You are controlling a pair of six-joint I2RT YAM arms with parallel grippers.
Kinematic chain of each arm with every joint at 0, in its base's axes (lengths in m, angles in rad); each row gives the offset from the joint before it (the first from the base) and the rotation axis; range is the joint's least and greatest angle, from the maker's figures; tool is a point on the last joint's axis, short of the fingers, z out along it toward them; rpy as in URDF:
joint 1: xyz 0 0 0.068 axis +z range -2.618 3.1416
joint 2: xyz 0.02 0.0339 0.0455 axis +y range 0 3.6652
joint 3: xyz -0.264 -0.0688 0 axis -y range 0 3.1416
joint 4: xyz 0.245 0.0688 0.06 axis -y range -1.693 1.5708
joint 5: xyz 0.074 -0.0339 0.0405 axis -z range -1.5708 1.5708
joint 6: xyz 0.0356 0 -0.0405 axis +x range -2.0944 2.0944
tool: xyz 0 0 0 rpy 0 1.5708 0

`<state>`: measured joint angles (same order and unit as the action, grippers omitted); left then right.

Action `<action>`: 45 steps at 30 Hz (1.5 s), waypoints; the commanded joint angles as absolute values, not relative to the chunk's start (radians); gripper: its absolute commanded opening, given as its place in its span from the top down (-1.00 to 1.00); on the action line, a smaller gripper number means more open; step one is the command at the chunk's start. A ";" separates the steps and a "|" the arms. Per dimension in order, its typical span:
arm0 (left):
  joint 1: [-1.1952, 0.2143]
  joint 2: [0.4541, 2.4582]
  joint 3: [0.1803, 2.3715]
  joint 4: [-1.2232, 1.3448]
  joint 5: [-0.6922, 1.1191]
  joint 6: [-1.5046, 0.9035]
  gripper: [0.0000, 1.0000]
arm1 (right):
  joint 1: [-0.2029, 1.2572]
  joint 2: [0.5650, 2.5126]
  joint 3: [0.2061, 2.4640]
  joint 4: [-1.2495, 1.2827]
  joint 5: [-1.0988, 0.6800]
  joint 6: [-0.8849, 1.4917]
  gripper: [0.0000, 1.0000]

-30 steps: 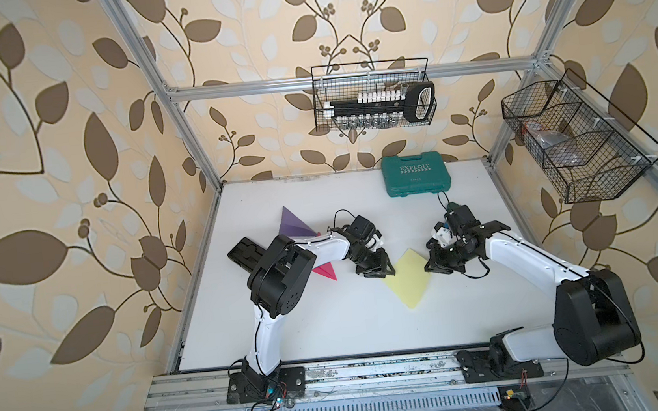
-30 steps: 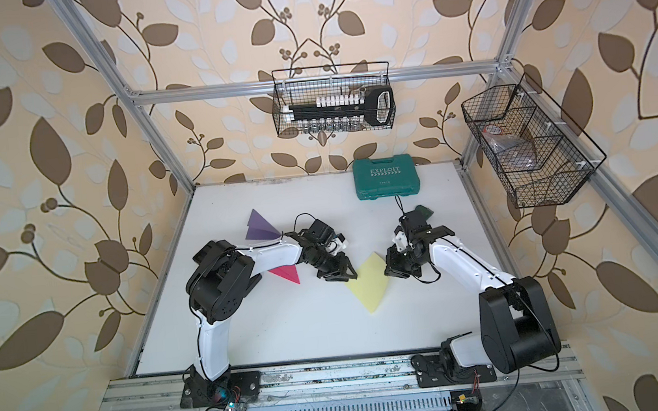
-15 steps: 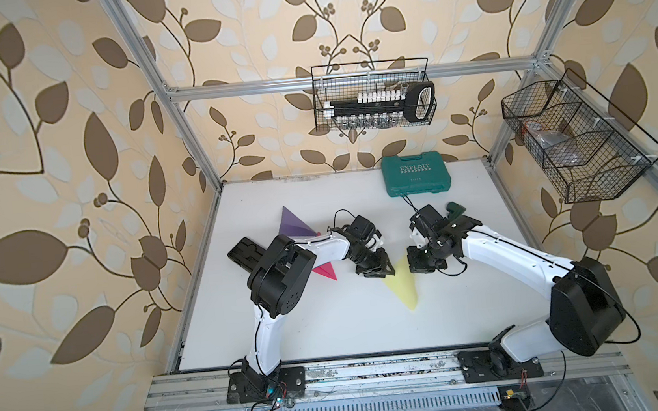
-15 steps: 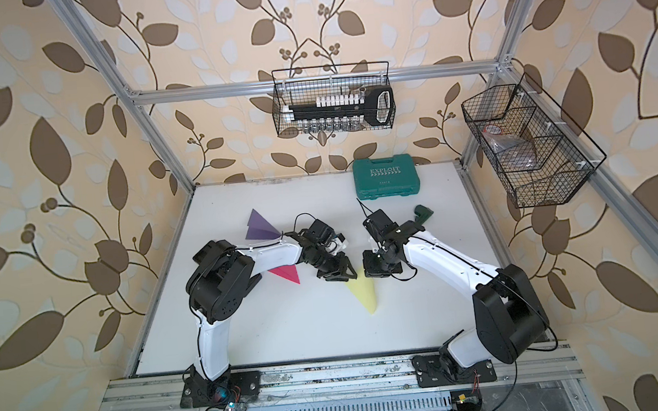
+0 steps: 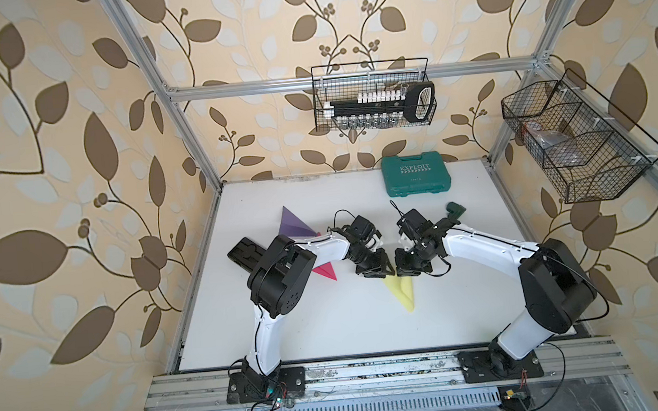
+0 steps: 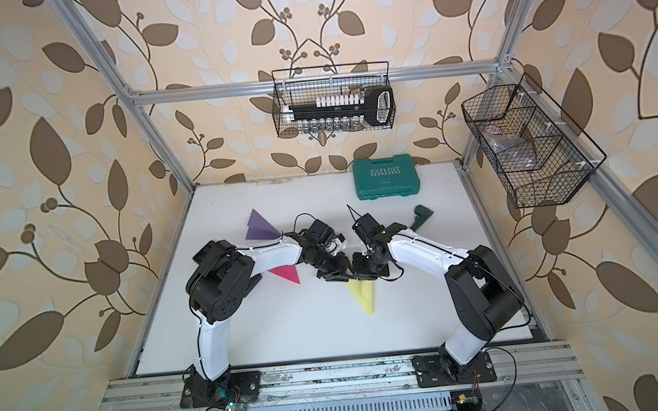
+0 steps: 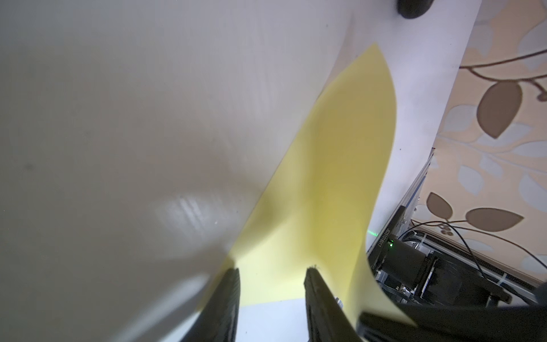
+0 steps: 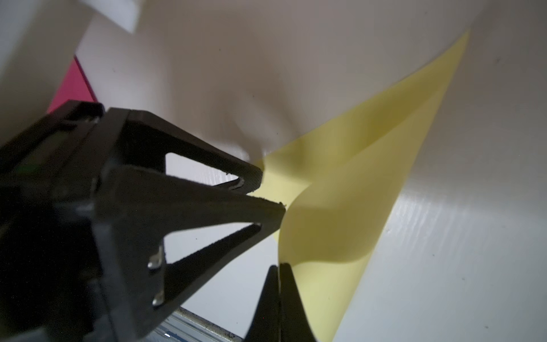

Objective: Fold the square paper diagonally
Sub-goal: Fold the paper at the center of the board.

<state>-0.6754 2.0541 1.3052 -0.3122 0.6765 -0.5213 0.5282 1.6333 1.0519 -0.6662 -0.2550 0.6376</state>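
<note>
Both top views first: the yellow paper [image 5: 402, 293] lies mid-counter [image 5: 331, 330], a narrow wedge pointing toward the front rail. Its far end is lost beneath two black heads. The left pincer [image 5: 383, 272] and right pincer [image 5: 403, 271] meet almost tip to tip over that end, and from up here neither grip can be read. A pink paper [image 5: 327, 273] pokes out from under the left arm, partly covered. A purple paper [image 5: 294, 228] lies beyond it, and a green case [image 5: 416, 179] sits at the back.

Left wrist view: the left pincer [image 7: 272, 284] is released, fingers apart, planted astride the paper's near corner. The frame edge cuts off the finger bases. One side of the sheet curls upward and screens part of the right arm's hardware.

Right wrist view: the right pincer [image 8: 279, 268] is clenched, jaws pressed together on the lifted yellow edge. That flap arches over the lower layer, so the fold line underneath cannot be made out. The left pincer's tips touch the paper, close up and blurred. Just a sliver of pink shows past them.
</note>
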 commanded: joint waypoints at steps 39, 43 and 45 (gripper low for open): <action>-0.681 1.984 1.260 -0.341 0.647 -0.505 0.76 | 0.543 1.750 1.042 -0.580 -0.302 0.701 0.75; -0.681 1.982 1.254 -0.339 0.645 -0.505 0.77 | 0.543 1.756 1.043 -0.578 -0.296 0.706 0.73; -0.680 1.979 1.249 -0.341 0.643 -0.502 0.78 | 0.544 1.758 1.042 -0.576 -0.299 0.707 0.72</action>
